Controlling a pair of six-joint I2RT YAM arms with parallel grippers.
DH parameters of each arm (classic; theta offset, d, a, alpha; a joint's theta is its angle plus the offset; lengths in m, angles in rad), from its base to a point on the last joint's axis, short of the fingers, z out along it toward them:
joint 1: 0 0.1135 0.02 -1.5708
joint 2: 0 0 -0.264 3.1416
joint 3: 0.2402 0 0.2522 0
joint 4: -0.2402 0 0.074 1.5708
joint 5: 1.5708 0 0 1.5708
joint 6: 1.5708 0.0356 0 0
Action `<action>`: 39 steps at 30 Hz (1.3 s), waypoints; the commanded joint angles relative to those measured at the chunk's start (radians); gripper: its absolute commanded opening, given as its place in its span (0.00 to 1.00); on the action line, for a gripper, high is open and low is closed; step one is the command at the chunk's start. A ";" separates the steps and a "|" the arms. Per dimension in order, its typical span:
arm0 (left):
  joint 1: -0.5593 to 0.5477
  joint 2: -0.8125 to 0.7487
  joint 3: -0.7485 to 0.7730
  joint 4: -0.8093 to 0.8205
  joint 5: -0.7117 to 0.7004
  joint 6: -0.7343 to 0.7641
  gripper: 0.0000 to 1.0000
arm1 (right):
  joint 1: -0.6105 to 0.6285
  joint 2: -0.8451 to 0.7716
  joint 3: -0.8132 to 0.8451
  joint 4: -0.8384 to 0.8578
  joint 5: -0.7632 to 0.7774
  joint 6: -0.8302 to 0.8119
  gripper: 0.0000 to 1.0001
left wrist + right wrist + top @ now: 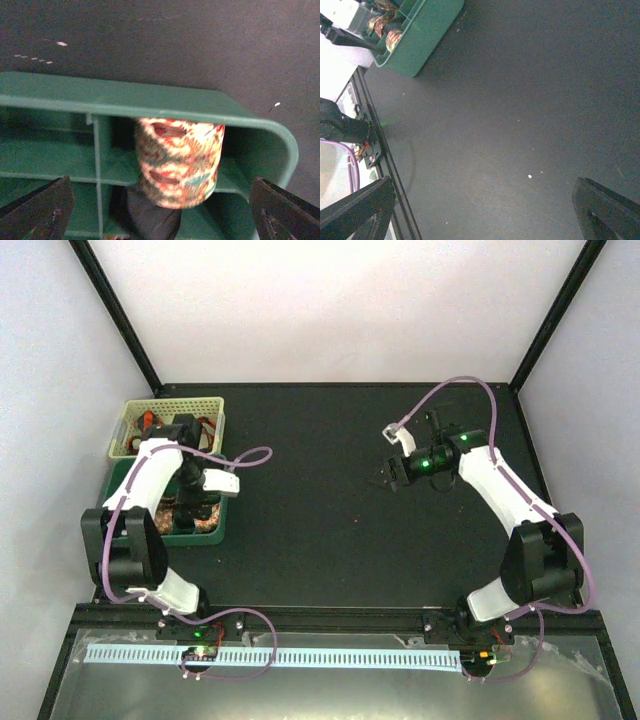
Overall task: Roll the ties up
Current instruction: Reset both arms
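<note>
– Containers first: what do we have on the table (330, 540)?

– We count 2, both at the left. Nearer us is a green tray (150, 100) split by dividers, and behind it is a cream basket (180, 403).

– What lies in the tray?

– From the left wrist we see 1 speckled coil (180, 165), a rolled tie standing on end in the compartment at the tray's rounded corner, close under the far wall. Something dark lies at its foot, and we cannot tell what. From the right wrist we make out more speckled coils (394, 39) in other compartments, but we cannot tell how many.

– And the basket?

– We see orange-and-black ties (207, 427) lying loose in it. The left arm covers much of them.

– The tools?

– The left tool (160, 200) hangs over the tray with its fingers (37, 210) spread wide on either side of the coil, touching nothing. The right tool (484, 200) is likewise apart, above bare table well to the right, and holds nothing.
</note>
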 commanded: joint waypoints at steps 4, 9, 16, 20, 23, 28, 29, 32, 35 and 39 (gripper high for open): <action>0.003 -0.093 0.181 -0.083 0.019 -0.075 0.99 | -0.029 0.000 0.136 -0.021 0.115 -0.085 1.00; -0.002 -0.015 0.426 -0.094 0.099 -0.318 0.99 | -0.077 -0.033 0.217 -0.003 0.264 -0.123 1.00; -0.032 0.222 0.886 -0.137 0.368 -0.786 0.99 | -0.158 -0.145 0.232 0.088 0.473 -0.056 1.00; -0.104 0.236 0.837 -0.003 0.387 -0.983 0.99 | -0.201 -0.190 0.203 0.099 0.550 0.015 1.00; -0.171 0.217 0.715 0.114 0.388 -1.076 0.99 | -0.259 -0.206 0.145 0.108 0.501 0.050 1.00; -0.273 0.215 0.536 0.205 0.367 -1.168 0.99 | -0.299 -0.184 0.041 0.093 0.410 0.035 1.00; -0.278 0.222 0.512 0.195 0.394 -1.183 0.99 | -0.302 -0.175 0.026 0.085 0.394 0.026 1.00; -0.285 0.220 0.402 0.207 0.433 -1.229 0.99 | -0.303 -0.165 -0.027 0.076 0.366 0.009 1.00; -0.291 0.197 0.300 0.257 0.410 -1.262 0.99 | -0.302 -0.170 -0.068 0.064 0.341 0.008 1.00; -0.290 0.188 0.256 0.279 0.373 -1.294 0.99 | -0.302 -0.175 -0.110 0.093 0.319 0.053 1.00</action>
